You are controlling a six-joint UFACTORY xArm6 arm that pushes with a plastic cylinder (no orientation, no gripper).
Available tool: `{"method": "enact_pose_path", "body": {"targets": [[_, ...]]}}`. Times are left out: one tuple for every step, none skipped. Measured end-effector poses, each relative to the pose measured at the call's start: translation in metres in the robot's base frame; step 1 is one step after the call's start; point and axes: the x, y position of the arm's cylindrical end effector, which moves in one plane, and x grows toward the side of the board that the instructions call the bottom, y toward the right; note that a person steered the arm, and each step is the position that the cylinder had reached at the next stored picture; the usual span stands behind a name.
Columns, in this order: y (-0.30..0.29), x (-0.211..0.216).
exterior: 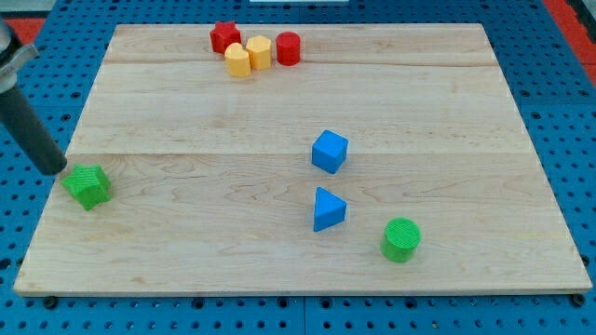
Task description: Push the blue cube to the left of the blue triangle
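The blue cube (330, 151) sits right of the board's middle. The blue triangle (328, 209) lies just below it, a short gap apart. My tip (56, 170) is at the board's left edge, far to the left of both blue blocks. It is just above and left of a green star (88, 186), close to it; I cannot tell if they touch.
A green cylinder (401, 239) stands right of and below the blue triangle. At the view's top, a red star (223, 36), a yellow heart, a yellow hexagonal block (238, 60) (259, 51) and a red cylinder (289, 47) cluster together. The wooden board (186, 112) lies on a blue pegboard.
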Motion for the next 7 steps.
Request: {"method": "enact_pose_path", "body": {"targets": [[0.057, 0.015], [0.069, -0.001], [0.133, -0.057], [0.223, -0.069], [0.318, -0.074], [0.337, -0.065], [0.274, -0.036]]}}
